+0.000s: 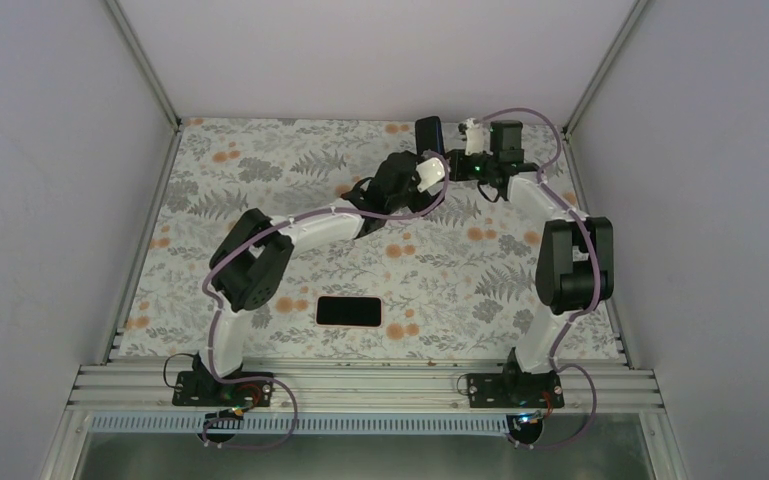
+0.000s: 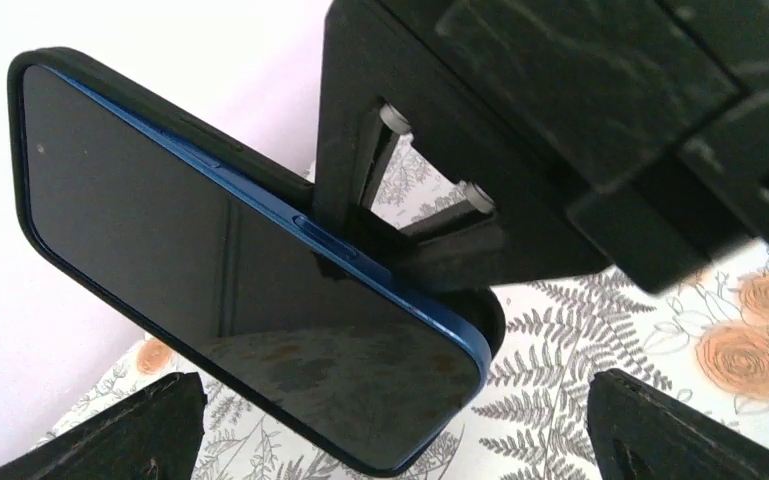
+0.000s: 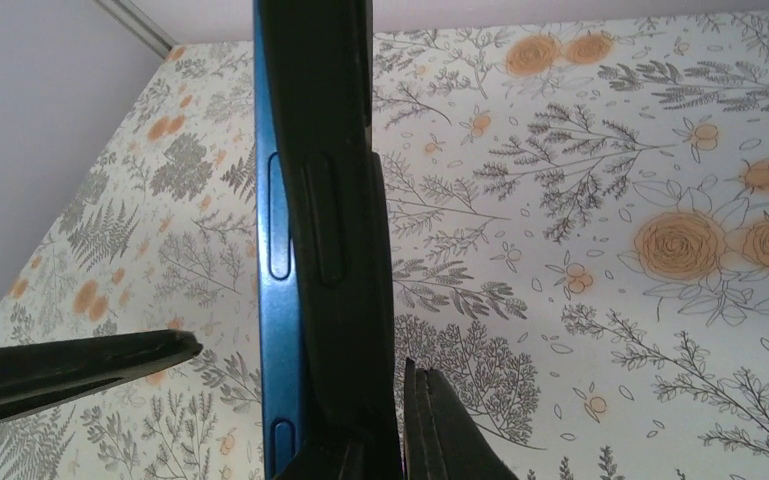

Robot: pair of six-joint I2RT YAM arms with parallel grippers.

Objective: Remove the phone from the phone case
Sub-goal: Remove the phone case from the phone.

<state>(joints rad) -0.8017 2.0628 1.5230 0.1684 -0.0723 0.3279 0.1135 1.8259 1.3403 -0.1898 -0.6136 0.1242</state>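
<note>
Right claw [image 3: 302, 360] grips a blue-edged glossy black phone [image 2: 220, 270] in its black case [image 3: 335, 150] aloft over the far floral desk [image 1: 260, 170], contact cut off below; left claw [image 2: 400, 440] gapes wide, clear of it; pink-rimmed dark slab [image 1: 349, 311] lies near

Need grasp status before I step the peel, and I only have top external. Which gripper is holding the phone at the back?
Observer: The right gripper; the left wrist view shows it clamped on the phone along its long edge.
Operator: Left one?
Observer: The left gripper is open, its fingers wide on either side of the phone, not touching it in that view.
Operator: Case off?
Observer: Partly. The right wrist view shows the black phone case shifted beside the phone's bare blue frame; in the left wrist view the far corner sits inside it.
</note>
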